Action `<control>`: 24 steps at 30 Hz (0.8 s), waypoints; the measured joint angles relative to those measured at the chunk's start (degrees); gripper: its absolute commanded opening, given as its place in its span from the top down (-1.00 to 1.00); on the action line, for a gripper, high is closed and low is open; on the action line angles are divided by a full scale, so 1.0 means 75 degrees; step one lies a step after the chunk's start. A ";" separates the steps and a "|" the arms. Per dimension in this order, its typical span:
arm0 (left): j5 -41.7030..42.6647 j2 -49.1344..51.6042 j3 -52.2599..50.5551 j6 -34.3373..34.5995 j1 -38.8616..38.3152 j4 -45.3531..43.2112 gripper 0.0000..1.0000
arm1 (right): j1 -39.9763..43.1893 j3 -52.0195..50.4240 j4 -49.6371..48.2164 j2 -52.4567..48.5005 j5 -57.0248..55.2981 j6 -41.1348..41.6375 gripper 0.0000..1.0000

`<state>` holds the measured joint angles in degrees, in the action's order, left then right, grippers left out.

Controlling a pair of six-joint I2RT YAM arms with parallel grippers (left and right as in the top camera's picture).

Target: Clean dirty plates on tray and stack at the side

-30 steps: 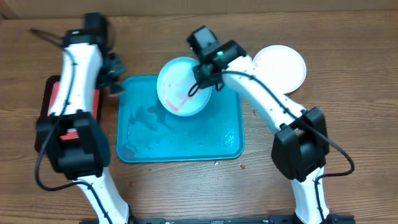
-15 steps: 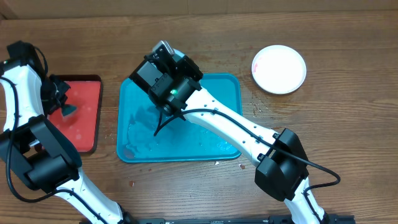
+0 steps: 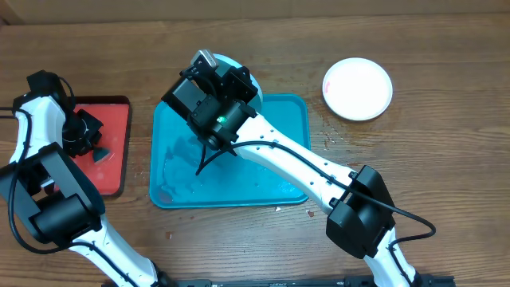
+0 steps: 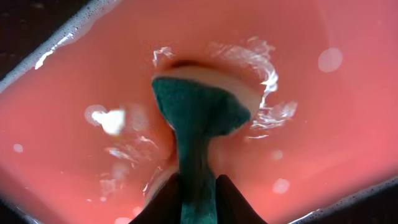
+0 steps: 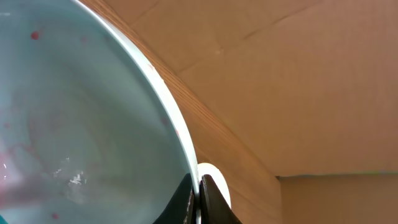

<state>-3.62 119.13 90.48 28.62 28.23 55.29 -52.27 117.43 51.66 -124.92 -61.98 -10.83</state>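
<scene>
- Overhead: the right arm [image 3: 279,151] has swung left across the tray [image 3: 175,159]. Its plate [image 3: 243,70] now peeks out over the tray's far rim, lifted. The left end effector [image 3: 89,143] has pulled away from the tray and settled over the red tray [image 3: 115,127]. A white plate [image 3: 358,88] waits on the counter [image 3: 430,159], right side.
- Left wrist: fingers opening to let go of a sponge [image 4: 202,109], which is pressed into the wet red tray.
- Right wrist: the right end effector [image 5: 198,196] is pinched almost closed on the plate's rim. Red flecks remain, so cleaning isn't finished.
</scene>
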 measured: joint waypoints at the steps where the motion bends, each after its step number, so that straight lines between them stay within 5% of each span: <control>1: 0.0003 0.0000 0.0015 -0.0006 0.0000 0.0038 0.56 | 0.0000 0.0000 0.0000 0.0000 0.0000 -0.0003 0.93; 7: 0.0061 -0.0012 0.1105 -0.0044 0.0000 0.1072 0.40 | 0.0000 0.0000 -0.0335 0.0000 -0.0023 -0.0568 0.93; 14: 0.0152 -0.0041 0.2145 -0.0154 0.0000 0.1804 -1.00 | -0.0137 0.0015 -0.0522 0.0000 0.0137 -0.0988 0.92; 19: 0.0207 -0.0041 0.2142 -0.0178 0.0000 0.1900 -1.00 | -0.0213 0.0017 -0.0125 -0.0009 0.1434 -0.1448 0.92; 24: 0.0323 -0.0041 0.2142 -0.0178 0.0000 0.1953 -1.00 | -0.0236 0.0137 -0.2212 -0.0009 -0.0752 -0.1868 0.92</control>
<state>-1.19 118.83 106.54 27.29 28.23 69.93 -54.04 118.45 35.07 -124.99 -67.61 -24.84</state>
